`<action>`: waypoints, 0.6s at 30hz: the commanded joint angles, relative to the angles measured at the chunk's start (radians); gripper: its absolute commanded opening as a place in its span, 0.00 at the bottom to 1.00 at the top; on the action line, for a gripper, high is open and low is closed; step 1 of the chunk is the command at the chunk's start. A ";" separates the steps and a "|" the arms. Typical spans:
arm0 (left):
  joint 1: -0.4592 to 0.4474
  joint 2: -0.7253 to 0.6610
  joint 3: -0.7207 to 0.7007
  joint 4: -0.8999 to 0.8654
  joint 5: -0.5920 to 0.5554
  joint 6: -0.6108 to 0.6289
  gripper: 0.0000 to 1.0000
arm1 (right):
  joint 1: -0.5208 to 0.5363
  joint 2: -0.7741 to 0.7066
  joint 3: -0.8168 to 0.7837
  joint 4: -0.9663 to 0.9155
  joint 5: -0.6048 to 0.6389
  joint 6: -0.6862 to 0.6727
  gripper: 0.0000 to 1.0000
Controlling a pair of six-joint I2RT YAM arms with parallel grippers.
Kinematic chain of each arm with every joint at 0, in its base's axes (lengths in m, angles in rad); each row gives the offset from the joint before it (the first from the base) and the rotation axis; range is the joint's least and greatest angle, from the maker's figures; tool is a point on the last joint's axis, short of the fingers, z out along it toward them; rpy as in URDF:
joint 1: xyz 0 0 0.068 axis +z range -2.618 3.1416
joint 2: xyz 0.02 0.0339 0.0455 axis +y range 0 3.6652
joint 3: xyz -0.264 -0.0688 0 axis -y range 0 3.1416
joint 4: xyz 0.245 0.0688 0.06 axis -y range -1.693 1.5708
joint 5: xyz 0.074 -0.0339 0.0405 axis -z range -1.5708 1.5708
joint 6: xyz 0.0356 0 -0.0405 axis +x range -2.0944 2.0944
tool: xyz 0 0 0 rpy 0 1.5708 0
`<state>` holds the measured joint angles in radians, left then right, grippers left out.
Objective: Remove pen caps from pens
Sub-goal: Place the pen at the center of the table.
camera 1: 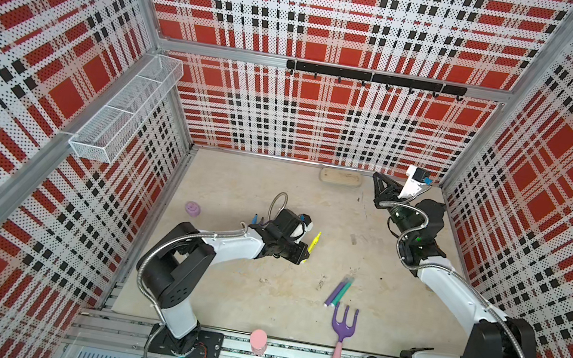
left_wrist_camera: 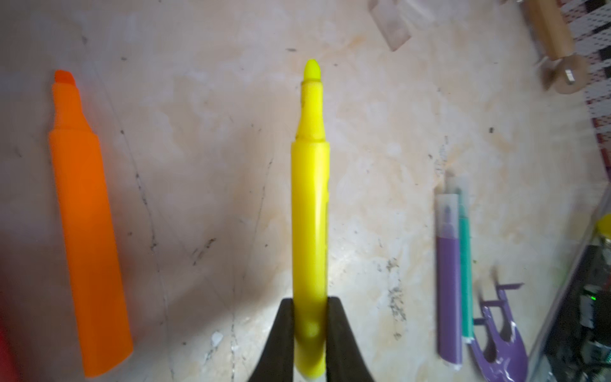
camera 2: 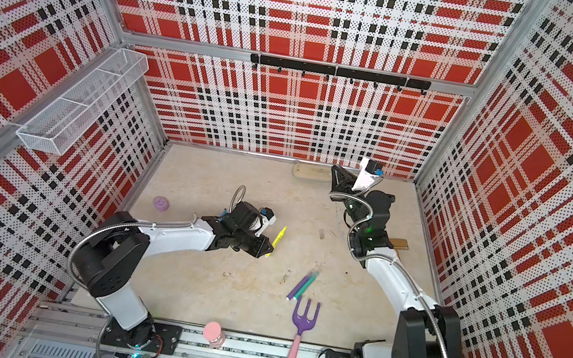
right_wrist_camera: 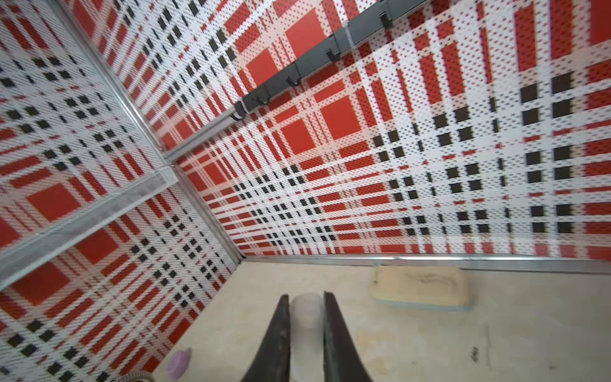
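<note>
Holding yellow pen by its back end w/ left gripper, jaws squeezed narrow on it. Tip bare, no cap on. Sits near middle of table in both top views. Pinching a clear cap w/ right gripper, jaws narrow on it too. Up in the air at approx. 1 o'clock from yellow pen, close to sponge. Looks done w/ the pull-apart step for yellow; on to the put-down part, prob. Next, most likely: lower both arms, drop cap on a bare spot, lay pen flat. Keep clear of orange pen, flat on table close by in left wrist view, also bare-tipped. Then go for purple pen & teal pen, both capped, side by side & touching at approx. 4 o'clock from yellow, just beside garden fork. Needs care: tight pair, so must grab one w/o bumping the other. Hard to spot see-through caps on pale table. Can't make out other pens from here.
</note>
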<state>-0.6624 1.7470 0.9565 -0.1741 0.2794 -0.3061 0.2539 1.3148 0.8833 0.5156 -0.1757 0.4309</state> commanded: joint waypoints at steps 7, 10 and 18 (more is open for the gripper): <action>0.026 0.130 0.140 -0.114 -0.125 -0.019 0.00 | -0.001 -0.112 -0.037 -0.201 0.139 -0.144 0.00; 0.045 0.149 0.165 -0.141 -0.137 -0.026 0.00 | -0.001 -0.126 -0.044 -0.216 0.147 -0.152 0.00; 0.067 0.125 0.145 -0.171 -0.174 -0.033 0.00 | -0.002 -0.124 -0.043 -0.241 0.162 -0.175 0.00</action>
<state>-0.6025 1.8805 1.1065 -0.2897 0.1513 -0.3321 0.2539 1.2083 0.8421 0.2638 -0.0315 0.2806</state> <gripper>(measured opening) 0.152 0.159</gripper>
